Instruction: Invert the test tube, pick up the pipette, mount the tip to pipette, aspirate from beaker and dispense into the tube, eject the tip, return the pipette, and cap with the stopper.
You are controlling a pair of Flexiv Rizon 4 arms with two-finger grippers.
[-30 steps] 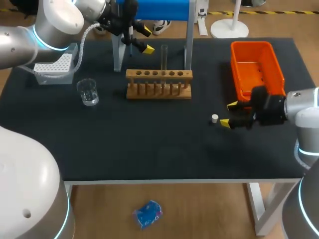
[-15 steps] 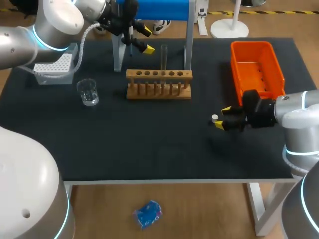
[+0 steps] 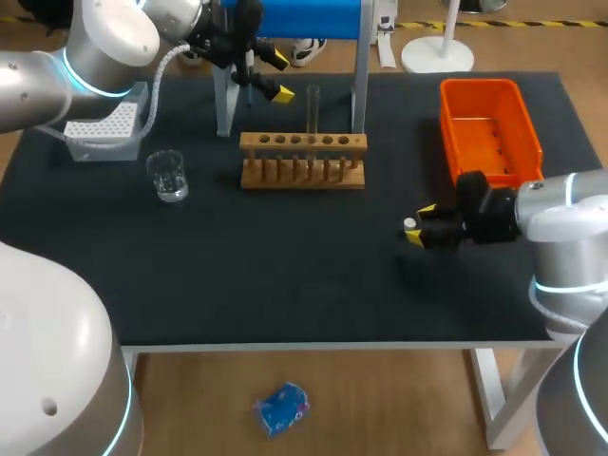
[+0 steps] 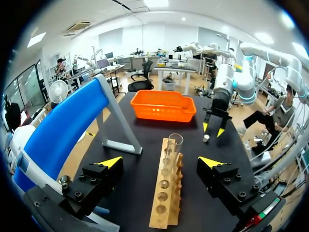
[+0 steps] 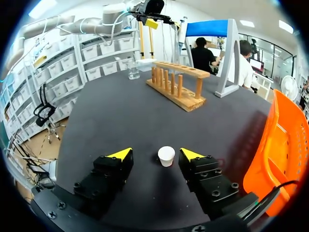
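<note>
Looks like the capping step: the right hand sits released around the white stopper on the worktop, not touching it. Next job is to clench, then carry it over to the test tube in the rack.

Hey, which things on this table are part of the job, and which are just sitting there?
Job: test tube in the wooden rack, beaker, tip box, stopper between the open fingers of the right gripper.
Lying about: orange bin and blue stand, unnamed in the task, though possibly for spent tips and the pipette.
</note>
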